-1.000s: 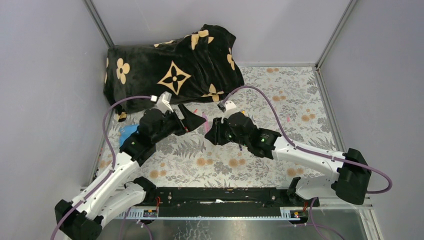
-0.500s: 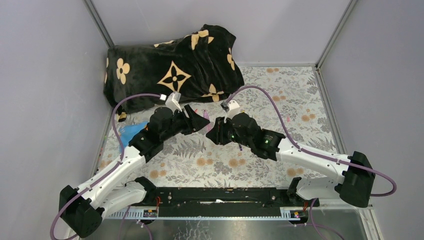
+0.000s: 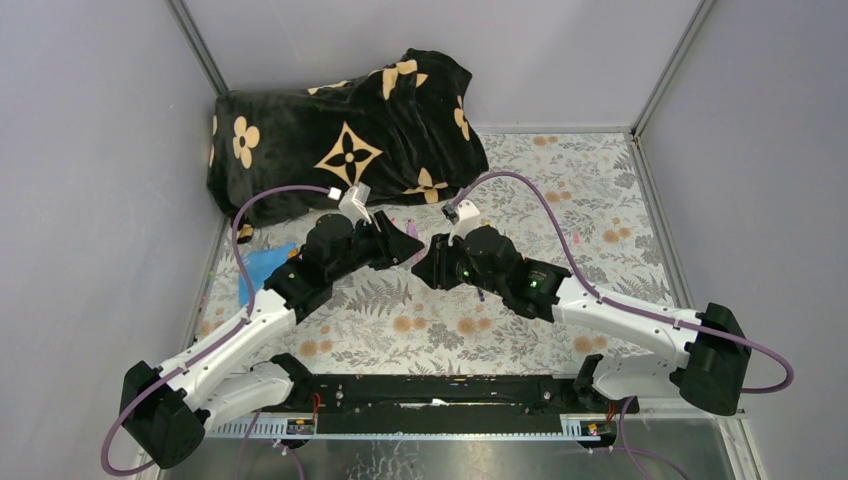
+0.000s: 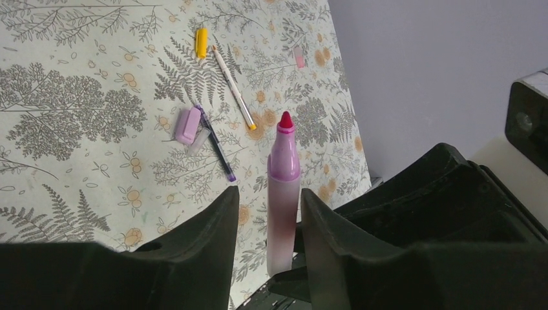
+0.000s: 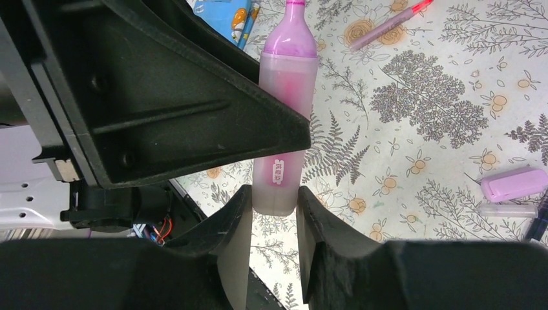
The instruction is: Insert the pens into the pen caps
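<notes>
Right hand [image 5: 272, 197] is clamped on the frosted barrel of a fat pink pen [image 5: 289, 71], held above the fern-print surface [image 4: 77, 161]; its small white label is unreadable. Left hand [image 4: 269, 192] brackets the same pen below its red felt tip, with a gap on one side; I cannot tell whether it grips. Lying on the surface are three thin pens, white pen [image 4: 234, 87], dark blue pen [image 4: 216, 143] and slim pink pen [image 5: 391, 22], and four stubby caps: yellow cap [image 4: 201, 42], lilac cap [image 4: 188, 124], clear cap [image 4: 199, 139], pale pink cap [image 4: 298, 57].

Bright even light, soft shadows, near fg slightly blurry
</notes>
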You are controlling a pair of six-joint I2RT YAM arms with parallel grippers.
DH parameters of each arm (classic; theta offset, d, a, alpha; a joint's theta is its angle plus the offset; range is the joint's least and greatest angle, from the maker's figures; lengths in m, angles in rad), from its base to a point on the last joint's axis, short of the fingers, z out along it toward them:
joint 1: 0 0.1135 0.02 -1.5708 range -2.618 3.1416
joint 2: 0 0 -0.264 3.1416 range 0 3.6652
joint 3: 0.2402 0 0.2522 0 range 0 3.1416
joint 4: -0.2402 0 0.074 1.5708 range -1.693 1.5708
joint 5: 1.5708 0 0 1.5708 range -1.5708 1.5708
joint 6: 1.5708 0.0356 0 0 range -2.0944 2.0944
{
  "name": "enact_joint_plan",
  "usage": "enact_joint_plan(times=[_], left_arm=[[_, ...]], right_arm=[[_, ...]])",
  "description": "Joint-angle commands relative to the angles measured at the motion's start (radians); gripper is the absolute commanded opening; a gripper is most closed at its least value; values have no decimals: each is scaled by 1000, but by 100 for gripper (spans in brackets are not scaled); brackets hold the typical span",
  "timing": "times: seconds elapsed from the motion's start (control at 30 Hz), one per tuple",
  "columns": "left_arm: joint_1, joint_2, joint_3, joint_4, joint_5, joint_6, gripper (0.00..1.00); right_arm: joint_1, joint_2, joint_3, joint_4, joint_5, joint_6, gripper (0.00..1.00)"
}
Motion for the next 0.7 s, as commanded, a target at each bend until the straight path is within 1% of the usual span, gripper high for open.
enact_joint_plan(times=[0.0,0.17,0.23,0.27,0.33,0.47,0.57,0.67], left_arm=[[-11,1,22,74,1,18,43],[-13,2,16,74,4,20,40],[-13,5,16,99,10,20,39],[-13,7,17,103,14,21,40],[-12,11,19,106,17,22,45],[-13,17,19,108,19,23,45],[-14,19,18,111,19,23,39],[-15,22,17,115,21,23,27]], right_arm=[[6,-47,-3,85,18,-12,25],[5,-56,-16,109,-4,-18,26],[5,-55,-18,114,-8,-17,26],[6,-53,-19,118,-13,-18,26],[6,-52,-20,123,-20,-19,26],[6,-50,-19,121,-19,-17,26],[6,-51,-21,120,-14,-16,26],[6,-50,-22,111,-4,-14,27]])
